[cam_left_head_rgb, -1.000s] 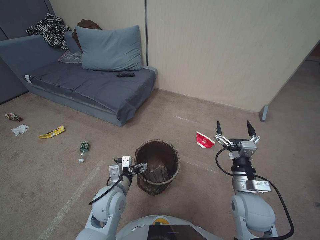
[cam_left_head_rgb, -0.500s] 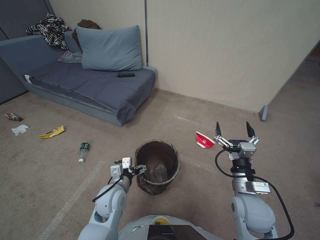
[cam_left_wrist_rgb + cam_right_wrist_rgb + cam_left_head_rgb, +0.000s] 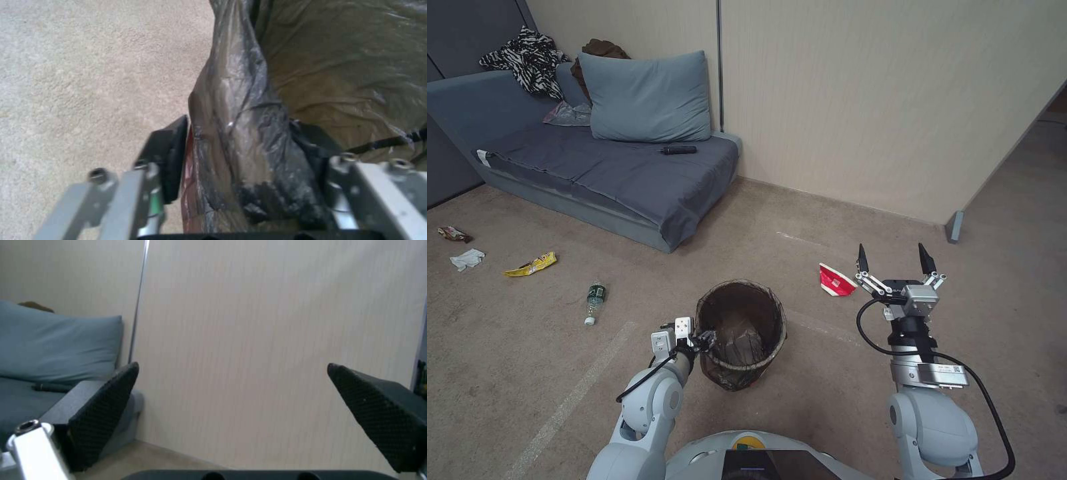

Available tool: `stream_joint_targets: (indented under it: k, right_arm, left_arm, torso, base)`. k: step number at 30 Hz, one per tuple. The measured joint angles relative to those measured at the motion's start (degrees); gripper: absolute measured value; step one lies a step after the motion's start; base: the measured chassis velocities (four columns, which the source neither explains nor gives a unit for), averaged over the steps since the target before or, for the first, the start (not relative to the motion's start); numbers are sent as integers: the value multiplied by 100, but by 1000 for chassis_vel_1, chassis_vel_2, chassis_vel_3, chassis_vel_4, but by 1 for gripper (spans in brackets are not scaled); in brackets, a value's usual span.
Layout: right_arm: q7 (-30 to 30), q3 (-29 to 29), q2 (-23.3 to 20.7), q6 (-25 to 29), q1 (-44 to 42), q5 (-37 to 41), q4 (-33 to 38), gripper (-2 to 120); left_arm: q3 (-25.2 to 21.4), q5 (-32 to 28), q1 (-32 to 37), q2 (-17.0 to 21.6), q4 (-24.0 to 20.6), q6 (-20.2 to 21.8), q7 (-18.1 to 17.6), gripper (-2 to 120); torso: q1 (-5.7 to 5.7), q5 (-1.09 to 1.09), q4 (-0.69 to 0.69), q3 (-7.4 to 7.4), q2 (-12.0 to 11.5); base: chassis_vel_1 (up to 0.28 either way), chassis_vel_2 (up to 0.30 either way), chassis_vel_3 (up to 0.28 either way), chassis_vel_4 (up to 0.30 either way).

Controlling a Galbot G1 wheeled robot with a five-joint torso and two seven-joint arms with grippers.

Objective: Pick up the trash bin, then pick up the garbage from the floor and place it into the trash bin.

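- Sofa (image 3: 594,167) sits against the wall (image 3: 860,100), out of the work zone; a pillow (image 3: 647,97), a zebra cloth (image 3: 524,57) and a dark remote-like item (image 3: 678,150) lie on it, none of them task litter.
- Floor (image 3: 527,347) is carpet, with garbage scattered on both sides of the robot, so the bin probably has to travel with it.
- Trash bin (image 3: 740,333) stands upright on the floor directly ahead, between the 2 arms, dark bag liner (image 3: 249,110) folded over its rim.
- Left end effector (image 3: 702,340) is at the bin's near-left rim. In the left wrist view 1 finger (image 3: 171,156) is outside the wall and the other inside, closing on rim and liner; a rim pinch looks like the only workable hold, since the bin is wider than the end effector.
- Bin base appears to rest on the floor, so my read is grasp in progress, lift not yet begun.
- Right end effector (image 3: 894,263) hovers raised on the right, fingers (image 3: 100,410) wide apart and holding nothing; likely ready for litter.
- Red paper cup (image 3: 835,280) lies flattened on the floor just left of the right end effector, nearest piece.
- Green-labelled bottle (image 3: 594,301) lies on its side left of the bin.
- Yellow wrapper (image 3: 530,265), white tissue (image 3: 467,259) and a brown scrap (image 3: 454,234) lie further left, well apart from both arms.
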Motion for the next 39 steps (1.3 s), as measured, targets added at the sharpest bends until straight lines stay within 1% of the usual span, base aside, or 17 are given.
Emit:
stream_joint_targets:
  k: [1,2,4,5,8,9,11,12,13,29,36,38,39]
  right_arm:
    - [-3,0,0,1,0,0,0,100]
    - [-3,0,0,1,0,0,0,100]
    - [-11,-1,0,3,0,-1,-2,100]
    - [-11,-1,0,3,0,-1,-2,100]
    - [-13,6,0,4,8,-1,-6,100]
    - [-13,6,0,4,8,-1,-6,100]
    - [-22,7,0,5,6,-1,-6,100]
    - [-22,7,0,5,6,-1,-6,100]
    - [-34,7,0,6,4,-1,-7,100]
    - [-68,14,0,12,25,-15,-3,100]
    - [-68,21,0,7,37,-16,5,100]
    - [-96,35,0,-11,63,7,18,100]
    - [-96,35,0,-11,63,7,18,100]
  left_arm:
    - [3,5,1,-4,9,-3,3,43]
    - [3,5,1,-4,9,-3,3,43]
    - [13,-3,7,-8,30,-6,1,31]
    - [13,-3,7,-8,30,-6,1,31]
    - [17,-44,15,-10,41,-7,-26,19]
    - [17,-44,15,-10,41,-7,-26,19]
    - [17,-48,14,-12,65,-6,-33,7]
    - [17,-48,14,-12,65,-6,-33,7]
    - [17,-47,13,-12,73,-6,-34,4]
    - [-9,-34,15,-14,155,-3,-19,3]
    - [-54,38,50,-8,20,-66,-57,3]
    - [-90,98,106,7,-145,-146,-101,3]
    - [-90,98,106,7,-145,-146,-101,3]
  torso:
    - [0,0,0,0,0]
    - [0,0,0,0,0]
    - [0,1,0,0,1]
    - [0,1,0,0,1]
    - [0,1,1,0,1]
    - [0,1,1,0,1]
    - [0,0,1,0,1]
    - [0,0,1,0,1]
    - [0,1,1,0,1]
    - [0,-1,1,0,1]
    - [0,-6,-2,2,-1]
    - [0,-9,-2,3,-1]
    - [0,-9,-2,3,-1]
  base:
    - [0,0,0,0]
    - [0,0,0,0]
    - [0,0,0,0]
    - [0,0,0,0]
    - [0,0,0,0]
    - [0,0,0,0]
    - [0,0,0,0]
    - [0,0,0,0]
    - [0,0,0,0]
    - [0,0,0,0]
    - [0,0,0,0]
    - [0,0,0,0]
    - [0,0,0,0]
